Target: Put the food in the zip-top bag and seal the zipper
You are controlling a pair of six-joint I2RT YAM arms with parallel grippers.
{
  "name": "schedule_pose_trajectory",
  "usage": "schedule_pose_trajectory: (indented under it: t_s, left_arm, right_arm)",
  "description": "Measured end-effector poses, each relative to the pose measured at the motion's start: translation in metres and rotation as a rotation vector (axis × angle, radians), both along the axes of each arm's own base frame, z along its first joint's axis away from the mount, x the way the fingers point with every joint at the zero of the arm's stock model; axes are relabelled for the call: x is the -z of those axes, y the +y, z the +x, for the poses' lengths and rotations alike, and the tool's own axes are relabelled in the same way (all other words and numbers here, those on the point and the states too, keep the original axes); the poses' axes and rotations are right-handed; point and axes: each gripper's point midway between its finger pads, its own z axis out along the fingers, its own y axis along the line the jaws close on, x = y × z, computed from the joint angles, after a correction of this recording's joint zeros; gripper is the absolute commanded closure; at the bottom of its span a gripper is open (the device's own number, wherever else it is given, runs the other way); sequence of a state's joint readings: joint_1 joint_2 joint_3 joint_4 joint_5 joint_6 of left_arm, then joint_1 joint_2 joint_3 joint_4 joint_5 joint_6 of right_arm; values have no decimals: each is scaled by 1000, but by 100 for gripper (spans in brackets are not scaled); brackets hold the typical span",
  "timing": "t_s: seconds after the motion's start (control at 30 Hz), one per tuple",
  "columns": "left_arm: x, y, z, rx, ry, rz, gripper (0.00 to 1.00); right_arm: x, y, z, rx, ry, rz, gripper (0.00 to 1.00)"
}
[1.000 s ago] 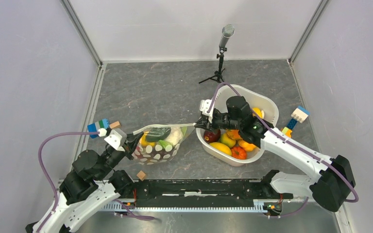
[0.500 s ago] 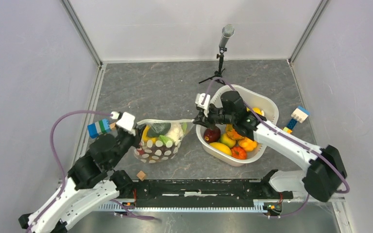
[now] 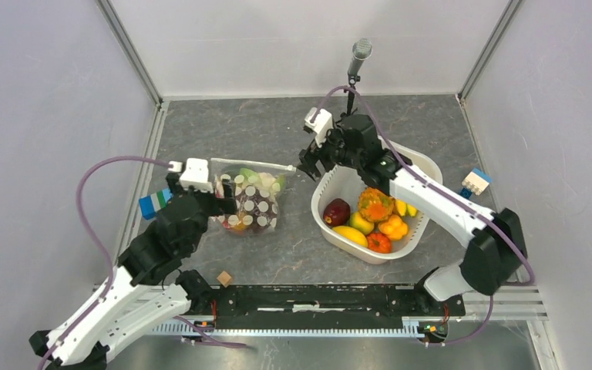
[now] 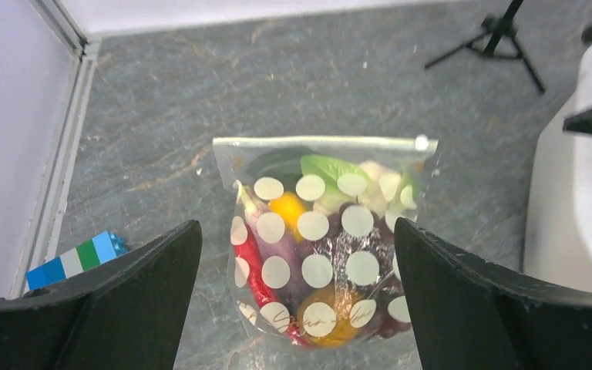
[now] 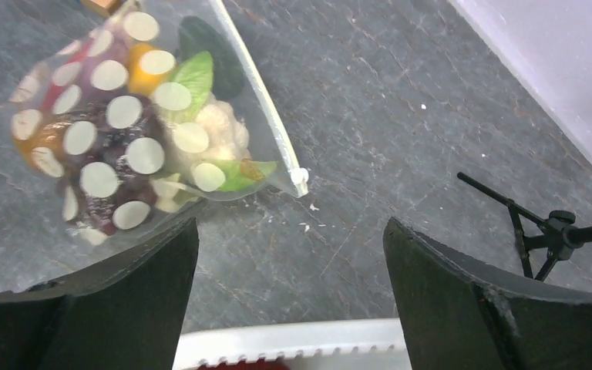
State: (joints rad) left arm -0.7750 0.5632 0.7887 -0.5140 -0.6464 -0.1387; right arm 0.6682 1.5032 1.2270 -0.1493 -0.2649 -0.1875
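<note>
The zip-top bag (image 3: 250,202) lies flat on the grey table, left of centre, with nothing gripping it. Through its dotted plastic (image 4: 320,247) shows food: white cauliflower (image 5: 216,127), dark grapes, a red chilli, orange and green pieces. The zipper (image 4: 320,143) runs straight along the far edge and looks pressed together. My left gripper (image 4: 297,225) hovers open over the bag's left end. Open too, my right gripper (image 5: 291,223) hangs above bare table, between the zipper's right end (image 3: 289,166) and the basket.
A white basket (image 3: 424,166) right of centre holds more toy fruit. A microphone on a small tripod (image 3: 352,85) stands at the back. Building blocks (image 3: 156,202) lie by the left wall, others (image 3: 474,182) at the right. A small wooden cube (image 3: 224,277) sits near the front rail.
Both grippers opened and let go of the bag's ends. The bag dropped from stretched between them to flat on the table. Both arms moved toward the back.
</note>
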Motion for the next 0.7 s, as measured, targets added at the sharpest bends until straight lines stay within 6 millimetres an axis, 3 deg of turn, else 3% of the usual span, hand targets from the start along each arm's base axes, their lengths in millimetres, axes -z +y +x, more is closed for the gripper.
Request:
schedule_pose_trajectory:
  t_s: [0.1, 0.17, 0.3, 0.43, 0.5, 0.57, 0.7]
  left_arm:
    - [-22, 10, -8, -13, -63, -61, 0]
    - [-30, 13, -13, -3, -91, -94, 0]
    - [-31, 4, -17, 46, -87, -137, 0]
    - [-14, -17, -11, 95, -11, -142, 0]
    - [-2, -26, -7, 106, 38, -133, 0]
    - [11, -35, -4, 114, 88, -121, 0]
    - [24, -42, -3, 132, 135, -107, 0]
  right_arm:
    - [-12, -6, -17, -16, -14, 58, 6]
    - [-10, -6, -35, -53, 12, 109, 5]
    - [22, 7, -71, -119, 120, 150, 4]
    - [59, 34, -102, -175, 202, 75, 4]
    - [78, 40, -108, -165, 232, 19, 3]
    - [91, 37, -100, -119, 214, -41, 2]
    - [101, 10, -90, -17, 171, -116, 2]
